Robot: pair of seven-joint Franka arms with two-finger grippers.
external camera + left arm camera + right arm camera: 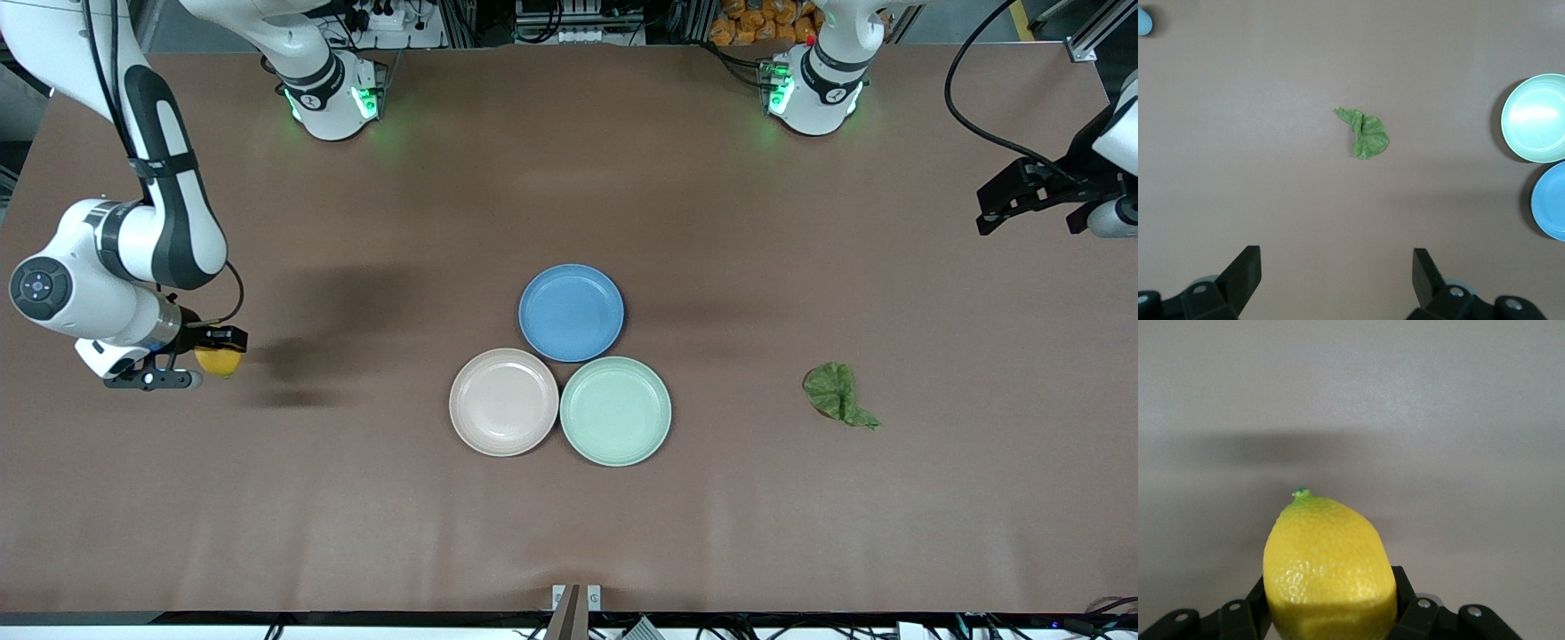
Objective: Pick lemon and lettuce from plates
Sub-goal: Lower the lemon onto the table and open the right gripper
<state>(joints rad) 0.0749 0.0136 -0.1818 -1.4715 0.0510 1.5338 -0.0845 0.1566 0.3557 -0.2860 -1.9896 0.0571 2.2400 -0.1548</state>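
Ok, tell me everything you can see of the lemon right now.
The lemon is bright yellow with pebbled skin and a small green nub at its tip. It looks whole and unmarked. The right gripper is shut on its sides, with the tip pointing out past the fingers. It is over bare table at the right arm's end, well away from the plates. It does not touch the table.

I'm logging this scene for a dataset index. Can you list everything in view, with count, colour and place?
lemon: one, bright yellow, held in the right gripper over the table's right-arm end.
lettuce: one, dark green, on the table toward the left arm's end, off the plates.
beige-pink plate: one, empty, beside the mint plate.
mint green plate: one, empty.
blue plate: one, empty, farther from the front camera than the other two.
table: one, brown.
right gripper: shut on the lemon.
left gripper: open, above the table's left-arm end.
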